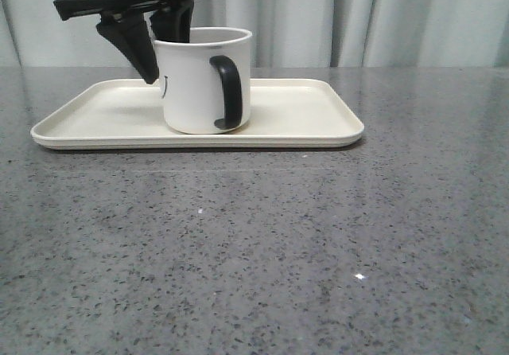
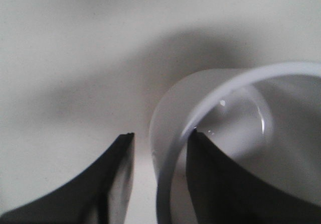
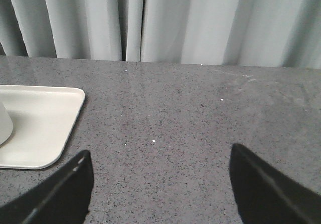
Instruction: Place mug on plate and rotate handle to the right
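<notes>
The white mug point(image 1: 195, 84) stands upright on the cream plate point(image 1: 302, 116), at about its middle. Its black handle point(image 1: 228, 92) faces the front, slightly to the right. A bit of the black face print shows on its left side. My left gripper point(image 1: 161, 52) straddles the mug's left rim, one finger outside and one inside. In the left wrist view the gripper point(image 2: 160, 136) is open: the inner finger lies by the wall of the mug point(image 2: 220, 91), and the outer finger stands off it with a gap. My right gripper point(image 3: 160, 156) is open and empty over bare table.
The plate lies across the far half of the grey speckled table point(image 1: 254, 251), its right end in the right wrist view point(image 3: 40, 123). A grey curtain point(image 1: 382, 13) hangs behind the table. The right arm is outside the front view.
</notes>
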